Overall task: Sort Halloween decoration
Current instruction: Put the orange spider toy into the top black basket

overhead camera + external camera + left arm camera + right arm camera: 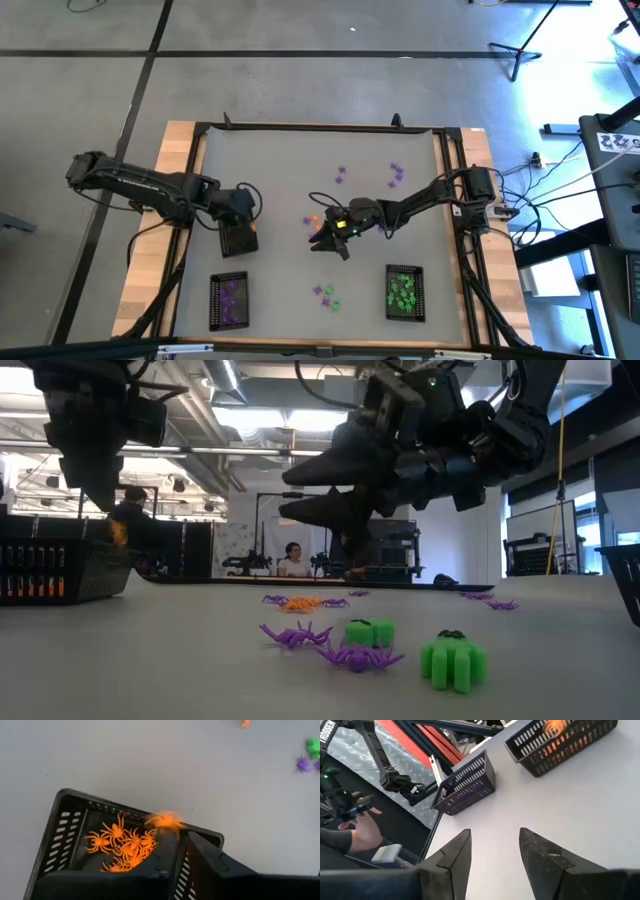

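Our left pincer [186,836] hangs over the black tray [65,820] that holds the orange spiders [122,845], its fingers barely parted, and a blurred orange spider [164,820] sits at their tips above the tray's rim; we cannot tell whether it is gripped or loose. Our right pincer [495,851] stands released with nothing between its fingers, above the middle of the table [290,170] near an orange trinket [313,221]. Other purple and green trinkets lie scattered on the table, with more in the purple tray [229,300] and the green tray [404,292].
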Robot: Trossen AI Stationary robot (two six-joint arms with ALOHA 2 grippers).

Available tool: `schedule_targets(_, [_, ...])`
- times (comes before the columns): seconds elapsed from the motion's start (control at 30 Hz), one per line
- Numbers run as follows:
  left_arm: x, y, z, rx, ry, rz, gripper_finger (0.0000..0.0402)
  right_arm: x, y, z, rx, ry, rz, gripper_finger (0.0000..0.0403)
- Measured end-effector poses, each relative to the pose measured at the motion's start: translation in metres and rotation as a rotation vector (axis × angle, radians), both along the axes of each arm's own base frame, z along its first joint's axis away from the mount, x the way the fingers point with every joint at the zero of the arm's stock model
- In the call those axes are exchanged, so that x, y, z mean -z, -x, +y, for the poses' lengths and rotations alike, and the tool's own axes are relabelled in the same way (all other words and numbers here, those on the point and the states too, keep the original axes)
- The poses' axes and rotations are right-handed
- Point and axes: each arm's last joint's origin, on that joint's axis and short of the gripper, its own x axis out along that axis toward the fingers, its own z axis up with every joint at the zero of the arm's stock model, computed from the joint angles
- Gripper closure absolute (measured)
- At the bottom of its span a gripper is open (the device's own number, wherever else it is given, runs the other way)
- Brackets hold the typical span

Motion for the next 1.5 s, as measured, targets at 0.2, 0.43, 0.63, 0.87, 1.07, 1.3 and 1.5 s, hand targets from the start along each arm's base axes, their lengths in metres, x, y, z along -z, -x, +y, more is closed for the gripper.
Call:
schedule_targets(0.2, [0.002,0.004,0.001,0.002,0.064,0.053,0.0350,0.002,0.000,0.000,0.008,0.004,0.022,0.0240])
schedule_targets(0.43, [-0.001,-0.001,0.001,0.071,0.051,-0.015,0.0350,0.005,0.001,-0.002,0.052,0.077,0.054,0.0240])
schedule_targets(0.63, [-0.010,-0.015,-0.003,0.198,0.078,-0.192,0.0350,0.000,-0.006,-0.007,0.159,0.350,0.314,0.0240])
schedule_targets(0.87, [-0.016,-0.022,0.000,0.303,-0.021,-0.317,0.0350,-0.014,-0.013,-0.009,0.173,0.594,0.554,0.0240])
schedule_targets(1.07, [-0.024,-0.030,0.001,0.366,-0.095,-0.446,0.0350,-0.014,-0.015,-0.009,0.140,0.631,0.536,0.0240])
schedule_targets(1.3, [-0.032,-0.036,0.001,0.397,-0.153,-0.556,0.0350,-0.004,-0.016,-0.008,0.128,0.636,0.566,0.0240])
schedule_targets(1.5, [-0.029,-0.043,0.002,0.375,-0.180,-0.554,0.0350,0.011,-0.022,-0.008,0.133,0.632,0.552,0.0240])
